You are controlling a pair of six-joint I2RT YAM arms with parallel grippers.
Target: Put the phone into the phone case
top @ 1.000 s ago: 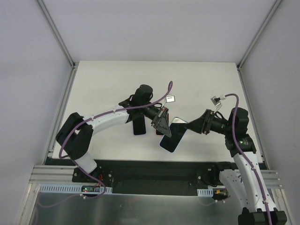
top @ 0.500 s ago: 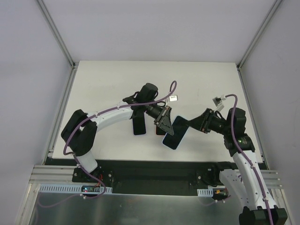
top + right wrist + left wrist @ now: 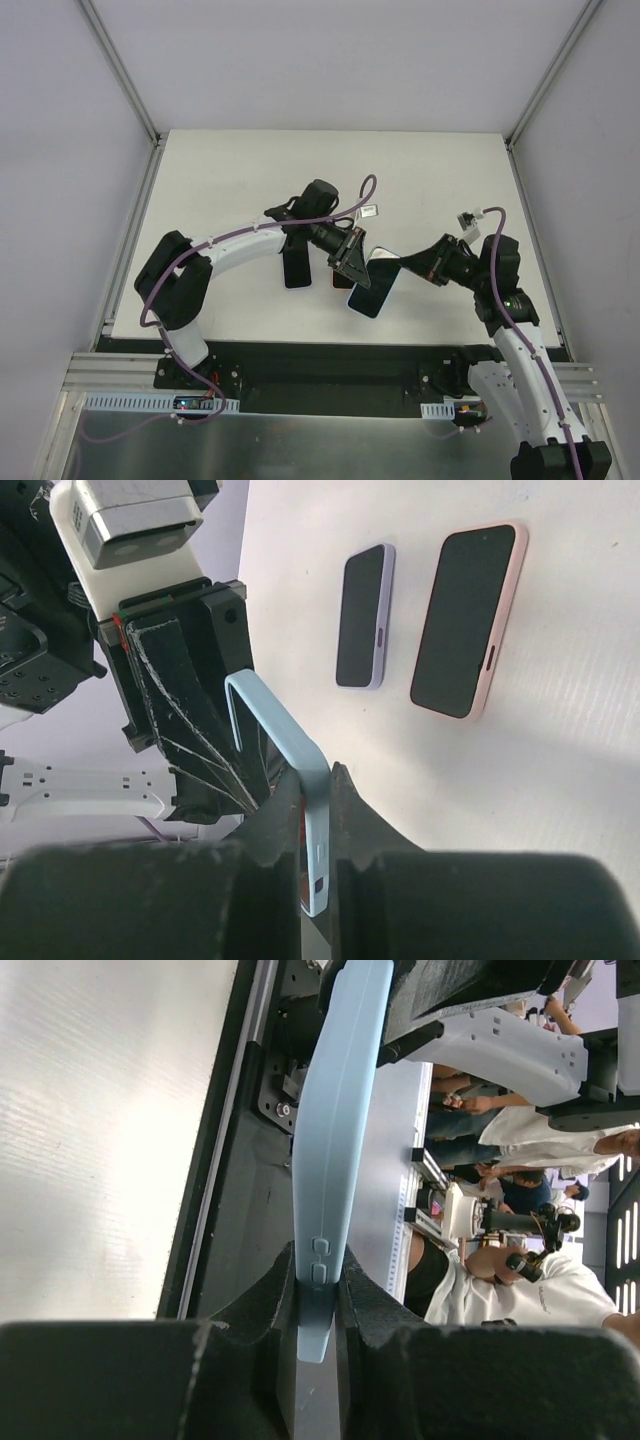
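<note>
Both hands are busy: left gripper (image 3: pixel 350 263) and right gripper (image 3: pixel 405 266) each pinch an edge of the blue phone case (image 3: pixel 372 290), held above the tabletop's (image 3: pixel 230 190) near edge. Lilac phone (image 3: pixel 362 617) and pink phone (image 3: pixel 470 620) lie flat just left of it, long axes near-to-far. The left arm is closer to both.

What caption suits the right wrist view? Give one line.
Right gripper grips the blue phone case edge-on; purple phone and pink phone lie screen-up on the table.

All 3 views share the phone case (image 3: pixel 372 285): top camera high above it, 2 wrist cameras close at opposite ends.
</note>
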